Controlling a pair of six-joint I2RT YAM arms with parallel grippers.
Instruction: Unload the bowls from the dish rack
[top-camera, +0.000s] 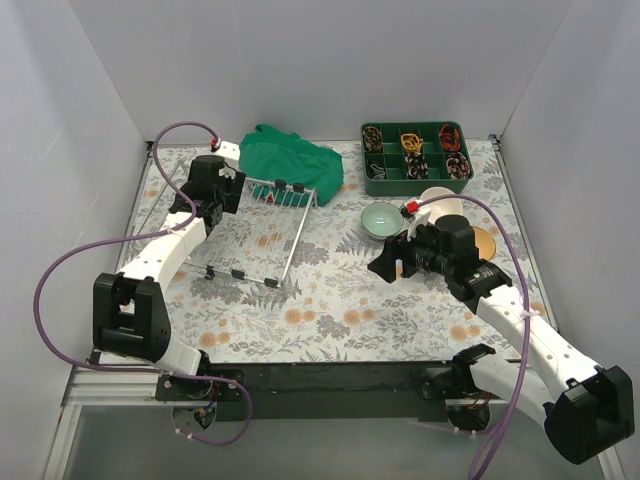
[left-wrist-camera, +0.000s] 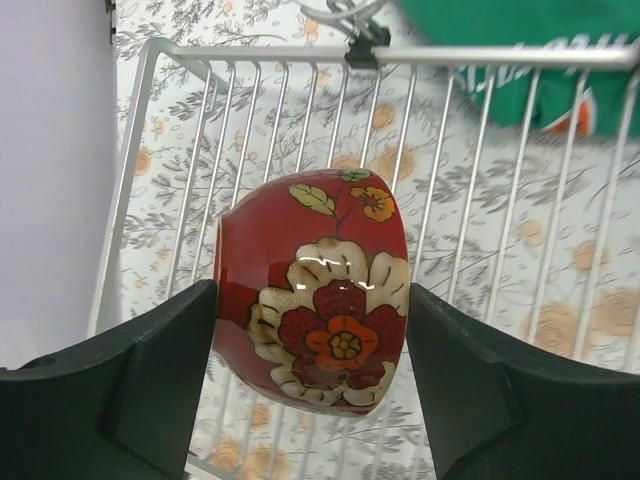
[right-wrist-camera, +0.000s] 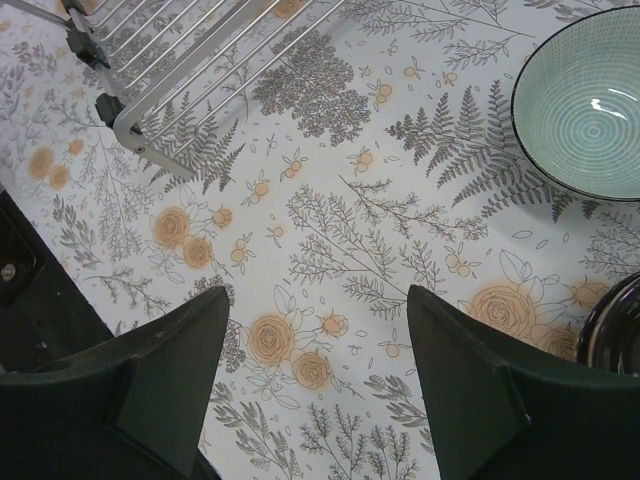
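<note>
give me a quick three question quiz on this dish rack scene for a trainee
1. True or false: the pale green round ceramic bowl stands outside the silver wire dish rack.
2. What is the left gripper clamped on? A) the red floral ceramic bowl B) nothing C) a spoon
3. Fill in: the right gripper is ___ and empty.
Key: 1 true; 2 A; 3 open.
</note>
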